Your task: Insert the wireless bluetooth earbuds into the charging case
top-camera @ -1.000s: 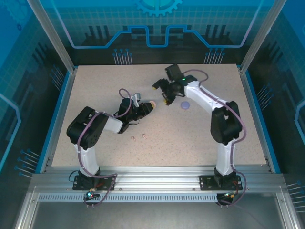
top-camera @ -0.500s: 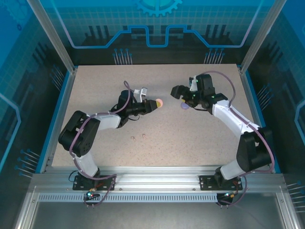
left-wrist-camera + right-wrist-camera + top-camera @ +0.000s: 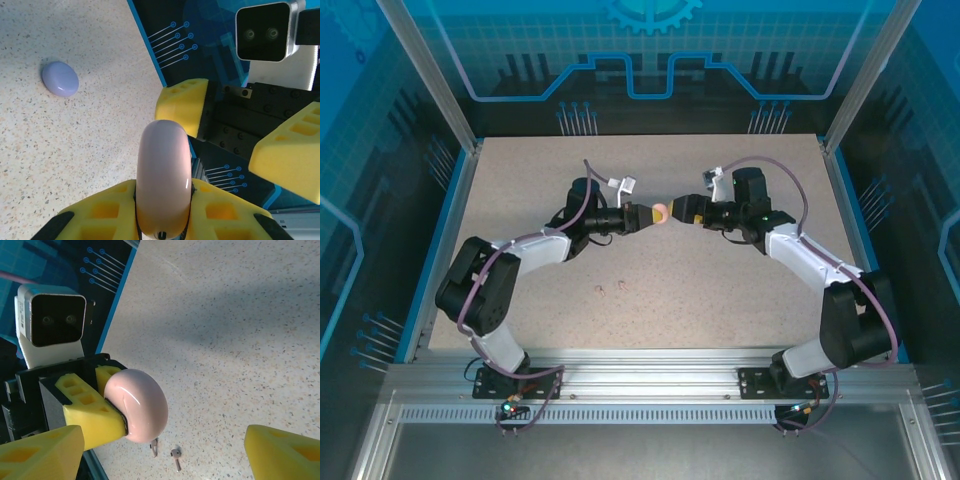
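Earbuds (image 3: 603, 290) are not in yet. I see two pale ones lying loose on the table (image 3: 720, 300), on the near side of centre and well apart from either case. Farther in, my left gripper (image 3: 644, 215) is pinched tight on the pink charging case (image 3: 661, 213), holding it clear of the surface with its rounded edge pointing right. My right gripper (image 3: 680, 211) faces it nose to nose, fingers spread wide to either side of the case; I can't tell whether they touch it. The case looks closed to me, so opening it, fetching each bud and seating it all remain. The purple case (image 3: 60, 78) lies on the table close by, with nothing touching it. Compared with a second ago, the left arm has carried the pink case farther and to the right. The right arm, which hovered by the purple case half a second ago, has swung in to meet it. The loose buds haven't moved.
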Controlling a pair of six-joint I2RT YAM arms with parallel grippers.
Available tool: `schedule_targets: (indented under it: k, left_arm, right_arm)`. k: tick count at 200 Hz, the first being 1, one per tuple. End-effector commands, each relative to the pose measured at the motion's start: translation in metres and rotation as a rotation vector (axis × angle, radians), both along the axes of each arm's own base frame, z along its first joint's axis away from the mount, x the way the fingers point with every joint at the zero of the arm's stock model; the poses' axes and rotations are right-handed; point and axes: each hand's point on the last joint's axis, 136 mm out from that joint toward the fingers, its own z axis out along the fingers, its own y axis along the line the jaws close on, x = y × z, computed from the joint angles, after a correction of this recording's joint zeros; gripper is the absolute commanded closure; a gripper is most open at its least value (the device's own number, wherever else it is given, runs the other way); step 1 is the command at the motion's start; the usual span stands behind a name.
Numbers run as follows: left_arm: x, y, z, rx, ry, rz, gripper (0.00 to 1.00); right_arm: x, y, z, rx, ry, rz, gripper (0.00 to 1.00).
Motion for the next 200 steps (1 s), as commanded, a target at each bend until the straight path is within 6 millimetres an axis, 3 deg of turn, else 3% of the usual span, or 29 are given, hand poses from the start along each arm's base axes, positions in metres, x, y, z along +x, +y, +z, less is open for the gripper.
schedule_targets:
  k: [1, 55, 134, 166, 200]
  left_arm:
    - [-0.004, -0.003, 0.025, -0.019, -0.066, -0.046, 1.0]
    - [-0.007, -0.008, 0.029, -0.016, -0.074, -0.062, 1.0]
    - [-0.014, -0.011, 0.048, -0.029, -0.116, -0.08, 1.0]
    - [-0.014, -0.011, 0.045, -0.024, -0.114, -0.08, 1.0]
    - [-0.012, -0.012, 0.041, -0.025, -0.106, -0.079, 1.0]
  right_arm:
    - [0.0, 0.01, -0.001, 0.019, -0.023, 0.048, 0.16]
    - [0.006, 0.014, -0.017, 0.01, 0.023, 0.048, 0.17]
    - [0.026, -0.018, -0.083, 0.003, 0.222, -0.091, 0.21]
    - [0.021, -0.024, -0.083, 0.001, 0.224, -0.1, 0.21]
    - [0.013, -0.035, -0.061, 0.035, 0.173, -0.095, 0.22]
